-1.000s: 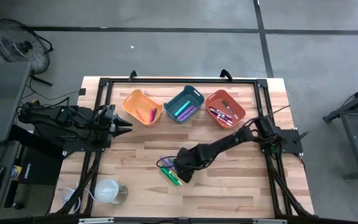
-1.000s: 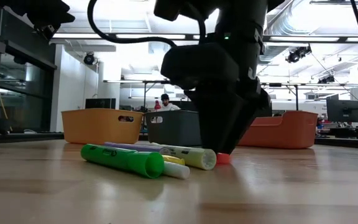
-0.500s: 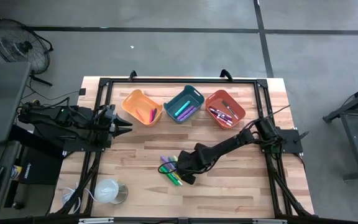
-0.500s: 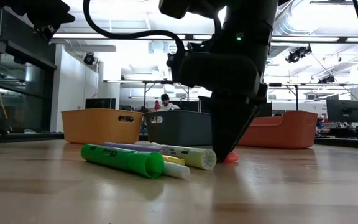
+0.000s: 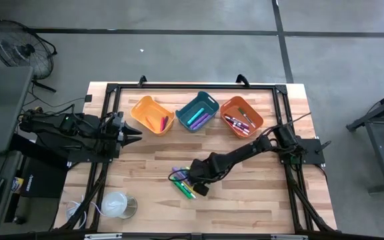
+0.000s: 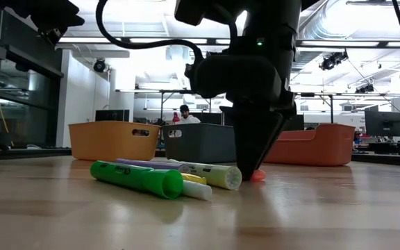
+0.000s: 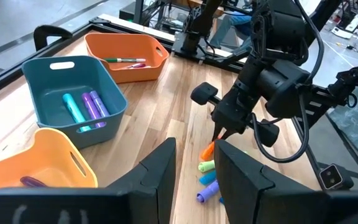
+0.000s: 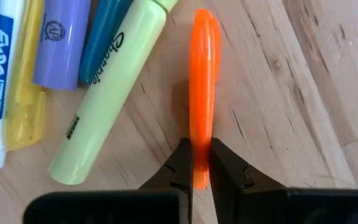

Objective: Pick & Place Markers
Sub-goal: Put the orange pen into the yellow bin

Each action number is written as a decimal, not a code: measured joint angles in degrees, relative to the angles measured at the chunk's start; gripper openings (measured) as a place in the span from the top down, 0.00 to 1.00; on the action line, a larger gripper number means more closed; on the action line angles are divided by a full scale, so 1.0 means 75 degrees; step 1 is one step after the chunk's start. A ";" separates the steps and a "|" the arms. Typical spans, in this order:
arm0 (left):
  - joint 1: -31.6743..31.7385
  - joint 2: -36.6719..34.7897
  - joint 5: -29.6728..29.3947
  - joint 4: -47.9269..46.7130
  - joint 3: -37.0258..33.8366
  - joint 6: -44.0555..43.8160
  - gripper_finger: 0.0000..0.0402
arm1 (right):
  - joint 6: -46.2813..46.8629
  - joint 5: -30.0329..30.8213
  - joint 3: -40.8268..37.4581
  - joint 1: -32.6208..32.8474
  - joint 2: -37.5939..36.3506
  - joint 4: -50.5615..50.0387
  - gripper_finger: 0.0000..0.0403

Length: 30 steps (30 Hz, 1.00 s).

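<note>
Several markers (image 5: 182, 181) lie in a loose heap on the wooden table (image 5: 259, 193): green (image 6: 137, 179), pale yellow (image 8: 107, 93), purple (image 8: 64, 43), teal, and a yellow one. Beside the heap is an orange marker (image 8: 202, 74), with my right gripper (image 8: 199, 168) straight above it, pointing down and shut on it. In the low view its orange end (image 6: 257, 176) shows beside the fingers. My left gripper (image 7: 196, 180) waits at the table's left side (image 5: 135, 133), open with nothing between its fingers. My right gripper pinches the orange marker near one end (image 8: 199, 146) between its two fingers (image 8: 180, 163), which come from above and lie across it. The marker lies level and reaches out past the fingers. I cannot tell whether it is clear of the table.
Three bins stand in a row at the far side: yellow-orange (image 5: 152, 115), teal (image 5: 197, 111) and orange-red (image 5: 241, 117), each holding markers. A white cup-like thing (image 5: 115, 203) sits near the front left corner. A black frame (image 5: 192, 87) runs around the table.
My right gripper has shut on the orange marker; in the low view its fingers have drawn in to a narrower point. It swung slightly toward the table's right and came back to the heap. The marker's orange end has shifted a little.
</note>
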 joint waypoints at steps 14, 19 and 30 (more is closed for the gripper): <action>0.0000 0.0003 -0.0046 0.0006 0.0000 0.0000 0.73 | 0.0188 0.1305 -0.0025 -0.0393 -0.1120 -0.0297 0.95; 0.0000 0.0006 -0.0270 0.0082 0.0000 -0.0011 0.73 | 0.0053 0.1976 -0.0011 -0.0518 -0.1820 0.0013 0.95; -0.0001 0.0696 -0.0391 0.2614 0.0012 0.0852 0.73 | -0.2153 0.2995 0.0001 -0.0717 -0.3409 0.2449 0.95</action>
